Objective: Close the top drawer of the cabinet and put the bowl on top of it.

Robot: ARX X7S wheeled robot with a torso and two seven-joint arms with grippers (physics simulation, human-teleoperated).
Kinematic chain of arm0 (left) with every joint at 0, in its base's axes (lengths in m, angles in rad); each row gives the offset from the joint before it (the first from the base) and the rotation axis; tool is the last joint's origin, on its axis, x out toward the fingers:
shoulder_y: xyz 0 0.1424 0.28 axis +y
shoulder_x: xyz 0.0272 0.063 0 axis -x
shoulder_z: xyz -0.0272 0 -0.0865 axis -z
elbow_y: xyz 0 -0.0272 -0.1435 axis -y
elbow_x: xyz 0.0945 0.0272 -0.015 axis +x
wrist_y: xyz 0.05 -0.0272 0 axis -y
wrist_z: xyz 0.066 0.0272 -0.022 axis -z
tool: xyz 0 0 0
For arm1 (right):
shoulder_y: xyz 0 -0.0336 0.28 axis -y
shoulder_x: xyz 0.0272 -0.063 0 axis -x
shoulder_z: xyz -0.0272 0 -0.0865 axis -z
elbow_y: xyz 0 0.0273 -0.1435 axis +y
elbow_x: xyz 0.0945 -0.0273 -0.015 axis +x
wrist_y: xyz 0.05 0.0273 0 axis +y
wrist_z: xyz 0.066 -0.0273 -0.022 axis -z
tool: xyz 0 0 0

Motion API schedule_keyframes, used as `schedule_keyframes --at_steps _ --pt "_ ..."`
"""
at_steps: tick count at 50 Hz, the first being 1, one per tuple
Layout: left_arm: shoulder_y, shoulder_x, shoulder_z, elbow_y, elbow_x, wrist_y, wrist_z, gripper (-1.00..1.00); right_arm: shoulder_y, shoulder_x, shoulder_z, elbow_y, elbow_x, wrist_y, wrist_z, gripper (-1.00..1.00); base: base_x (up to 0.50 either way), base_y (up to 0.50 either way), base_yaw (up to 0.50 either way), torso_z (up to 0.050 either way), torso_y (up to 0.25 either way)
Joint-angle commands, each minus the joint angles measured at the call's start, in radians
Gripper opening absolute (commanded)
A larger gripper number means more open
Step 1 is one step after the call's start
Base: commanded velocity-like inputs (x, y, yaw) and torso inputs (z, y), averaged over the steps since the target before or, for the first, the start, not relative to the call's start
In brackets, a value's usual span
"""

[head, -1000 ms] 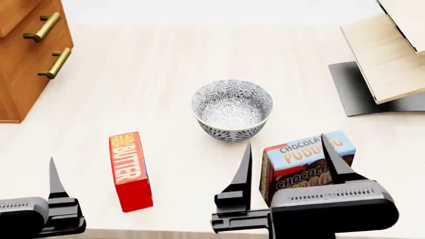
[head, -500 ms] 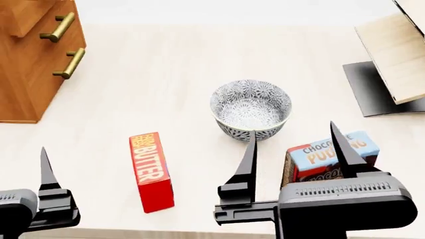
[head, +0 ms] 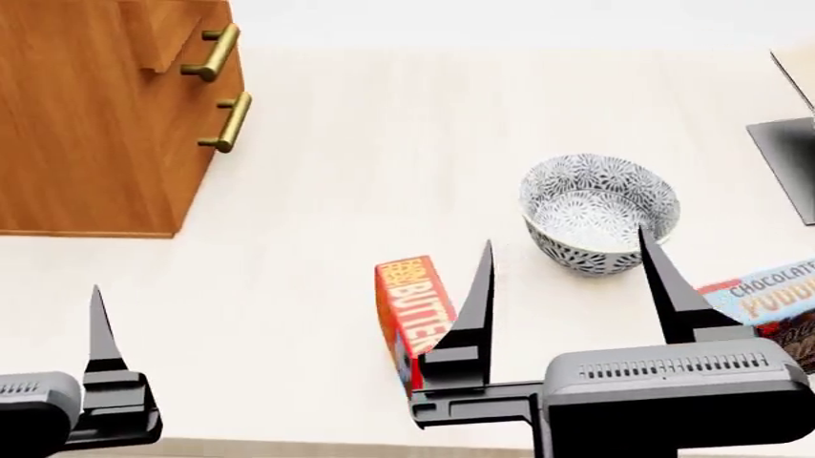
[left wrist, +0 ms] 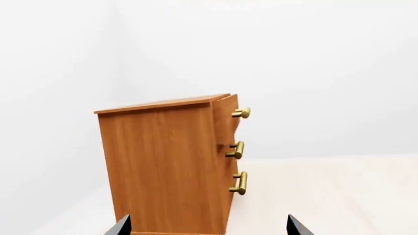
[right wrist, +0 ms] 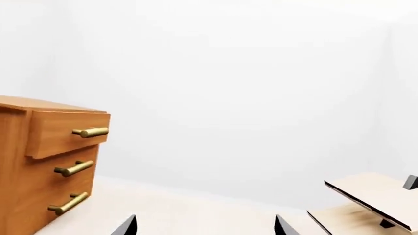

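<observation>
Cabinet [head: 90, 124] cut off at head view's top-left edge; pudding box [head: 777, 296] half out of frame, partly behind right gripper [head: 567, 277]; left gripper [head: 99, 324] shows one fingertip only, spread cannot be told. Top drawer [right wrist: 62, 137] juts out beyond the two lower fronts. Bowl [head: 598, 212] sits upright on table [head: 382, 143], just beyond right gripper's widely spread fingertips, untouched, well apart from cabinet; butter box [head: 414, 320] beside inner finger. Both arms low, pointing forward.
</observation>
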Motion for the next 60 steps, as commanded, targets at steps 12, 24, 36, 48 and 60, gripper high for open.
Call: schedule_keyframes --at_steps 12,24,36,48,60 --pt "-0.007 -0.016 0.009 0.009 -0.015 -0.008 -0.023 1.00 0.002 0.013 -0.012 0.014 0.014 -0.017 0.014 1.00 0.00 0.50 0.00 0.000 0.000" --pt "-0.004 -0.023 0.008 0.016 -0.023 -0.010 -0.036 1.00 0.003 0.018 -0.015 0.013 0.022 -0.028 0.024 1.00 0.00 0.20 0.00 0.000 0.000" --pt "-0.004 -0.029 0.017 0.020 -0.026 -0.015 -0.049 1.00 -0.001 0.028 -0.028 0.023 0.028 -0.024 0.027 1.00 0.00 0.00 0.00 0.000 0.000" --pt "-0.006 -0.030 0.026 0.015 -0.033 -0.015 -0.061 1.00 -0.013 0.051 -0.061 0.034 -0.001 -0.052 0.044 1.00 0.00 -0.14 0.00 0.000 0.000" --pt "-0.011 -0.038 0.033 0.027 -0.038 -0.027 -0.068 1.00 -0.017 0.063 -0.068 0.029 0.009 -0.077 0.042 1.00 0.06 0.00 0.00 0.000 0.000"
